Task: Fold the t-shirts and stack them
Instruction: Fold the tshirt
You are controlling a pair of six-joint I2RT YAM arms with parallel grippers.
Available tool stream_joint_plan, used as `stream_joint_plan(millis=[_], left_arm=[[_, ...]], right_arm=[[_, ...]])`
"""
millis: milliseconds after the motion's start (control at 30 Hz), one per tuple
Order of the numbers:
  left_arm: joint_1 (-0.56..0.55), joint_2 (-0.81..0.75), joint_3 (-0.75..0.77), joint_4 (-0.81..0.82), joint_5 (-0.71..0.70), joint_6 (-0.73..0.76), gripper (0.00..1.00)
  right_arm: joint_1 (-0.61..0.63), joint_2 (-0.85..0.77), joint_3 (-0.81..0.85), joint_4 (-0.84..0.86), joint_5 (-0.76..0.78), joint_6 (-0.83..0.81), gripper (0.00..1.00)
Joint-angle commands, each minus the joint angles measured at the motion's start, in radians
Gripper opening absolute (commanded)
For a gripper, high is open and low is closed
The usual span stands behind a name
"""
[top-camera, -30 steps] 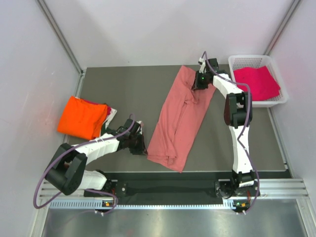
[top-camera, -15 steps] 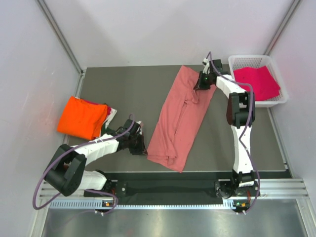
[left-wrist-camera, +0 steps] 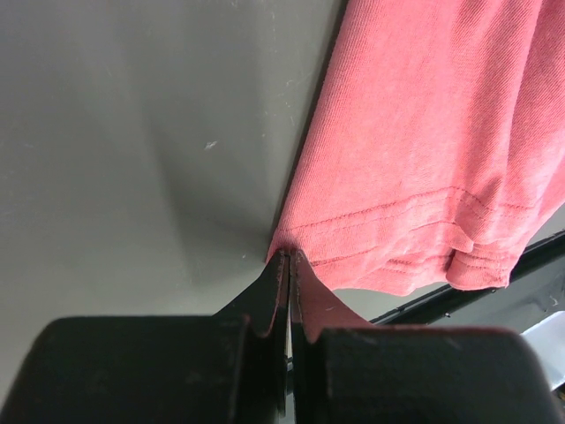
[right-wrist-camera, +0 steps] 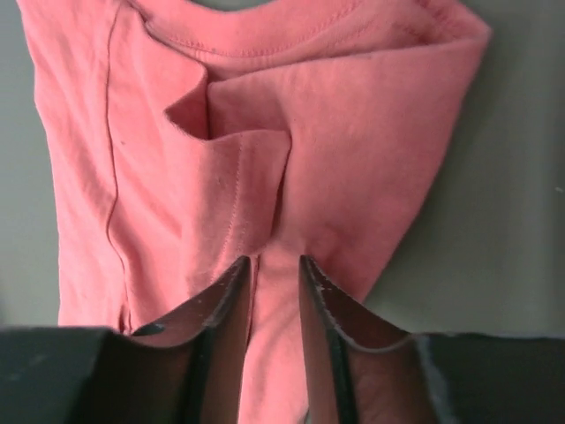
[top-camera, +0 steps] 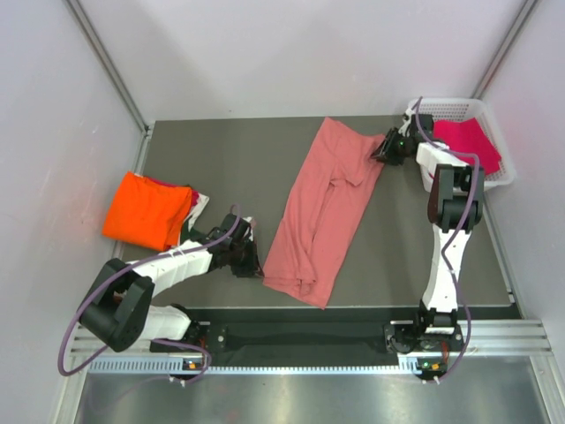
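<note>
The salmon-pink t-shirt lay folded narrow down the middle of the worktop. The left gripper had its jaws clamped on the near hem corner, likely to anchor it. The right gripper had its jaws parted over the collar-end fold (apparently pinching nothing).

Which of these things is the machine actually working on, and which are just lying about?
Part of the job:
salmon-pink t-shirt, partly folded
orange t-shirt, folded
magenta t-shirt

Just lying about:
white mesh basket, holding the magenta one
grey table
</note>
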Motion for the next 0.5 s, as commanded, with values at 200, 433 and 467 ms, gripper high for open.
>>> stream_joint_plan(millis=[200, 433, 467], left_arm=[[0.001, -0.012, -0.021, -0.031, -0.031, 0.002, 0.00], [0.003, -0.012, -0.023, -0.030, -0.030, -0.001, 0.00], [0.003, -0.012, -0.023, -0.028, -0.030, 0.001, 0.00]], right_arm=[[-0.002, -0.123, -0.060, 0.151, -0.007, 0.038, 0.52], [-0.002, -0.039, 0.032, 0.129, -0.021, 0.063, 0.52], [-0.002, -0.030, 0.051, 0.131, -0.025, 0.067, 0.51]])
